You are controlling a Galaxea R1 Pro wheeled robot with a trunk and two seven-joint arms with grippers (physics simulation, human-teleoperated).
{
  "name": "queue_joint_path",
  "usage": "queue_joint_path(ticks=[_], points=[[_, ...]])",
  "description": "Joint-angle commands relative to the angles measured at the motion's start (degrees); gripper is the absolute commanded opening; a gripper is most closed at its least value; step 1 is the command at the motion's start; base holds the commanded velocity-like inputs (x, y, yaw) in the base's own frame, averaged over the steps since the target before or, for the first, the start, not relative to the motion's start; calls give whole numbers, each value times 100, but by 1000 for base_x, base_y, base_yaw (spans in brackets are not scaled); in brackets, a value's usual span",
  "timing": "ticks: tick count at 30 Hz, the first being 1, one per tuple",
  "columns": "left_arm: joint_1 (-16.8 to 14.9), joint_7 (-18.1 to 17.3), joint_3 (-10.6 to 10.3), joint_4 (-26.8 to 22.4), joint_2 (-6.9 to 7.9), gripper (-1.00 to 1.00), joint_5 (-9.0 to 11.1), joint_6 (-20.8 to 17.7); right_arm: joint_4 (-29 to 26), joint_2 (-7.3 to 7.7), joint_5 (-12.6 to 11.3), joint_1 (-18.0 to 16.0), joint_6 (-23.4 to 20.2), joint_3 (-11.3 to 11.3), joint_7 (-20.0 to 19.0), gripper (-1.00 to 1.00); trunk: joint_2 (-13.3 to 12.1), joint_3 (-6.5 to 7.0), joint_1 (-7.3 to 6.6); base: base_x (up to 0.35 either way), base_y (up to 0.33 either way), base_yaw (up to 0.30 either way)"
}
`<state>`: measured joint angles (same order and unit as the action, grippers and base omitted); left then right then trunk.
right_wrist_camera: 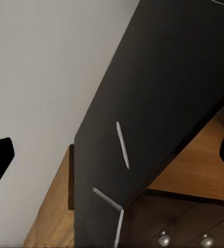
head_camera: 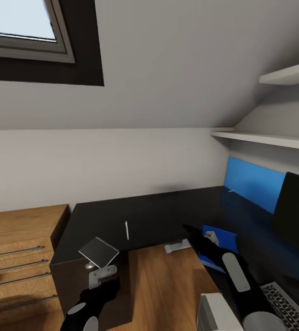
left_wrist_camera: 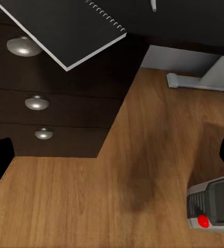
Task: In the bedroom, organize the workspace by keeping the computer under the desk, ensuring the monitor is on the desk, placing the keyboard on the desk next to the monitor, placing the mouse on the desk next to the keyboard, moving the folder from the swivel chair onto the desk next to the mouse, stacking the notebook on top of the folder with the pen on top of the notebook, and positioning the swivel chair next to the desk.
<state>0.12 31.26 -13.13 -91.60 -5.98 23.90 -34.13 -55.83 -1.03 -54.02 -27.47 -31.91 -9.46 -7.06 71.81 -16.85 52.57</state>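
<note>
The black L-shaped counter (head_camera: 168, 207) carries the pen (head_camera: 127, 230), lying ahead of the left pincer (head_camera: 102, 274). The grey notebook (head_camera: 98, 252) overhangs its front edge just above that pincer, over 3 silver knobs (left_wrist_camera: 36, 103).

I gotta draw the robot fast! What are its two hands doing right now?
Left hand: open, holding nothing.
Right hand: open, holding nothing.

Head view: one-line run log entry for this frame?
folder: on desk | notebook: overhanging desk corner | pen: on desk, apart | both jaws open
</note>
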Motion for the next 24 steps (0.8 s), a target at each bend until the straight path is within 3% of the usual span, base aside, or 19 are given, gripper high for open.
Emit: queue_joint_path(ticks=[1, 9, 17, 24], points=[[-3, 56, -6, -7, 0, 100, 58, -6, 0, -10, 0, -2, -39, -25, -20, 100, 4, -6, 1, 0, 0, 274], [-3, 56, -6, -7, 0, 100, 54, -3, 16, -28, 74, 4, -19, 27, 36, 100, 4, -6, 1, 0, 0, 283], [-3, 56, -6, -7, 0, 100, 53, -3, 26, -37, 453, 4, 227, 255, 92, 100, 4, -6, 1, 0, 0, 288], [-3, 56, -6, -7, 0, 100, 53, -2, 28, -39, 579, 5, 363, 317, 89, 100, 4, -6, 1, 0, 0, 286]])
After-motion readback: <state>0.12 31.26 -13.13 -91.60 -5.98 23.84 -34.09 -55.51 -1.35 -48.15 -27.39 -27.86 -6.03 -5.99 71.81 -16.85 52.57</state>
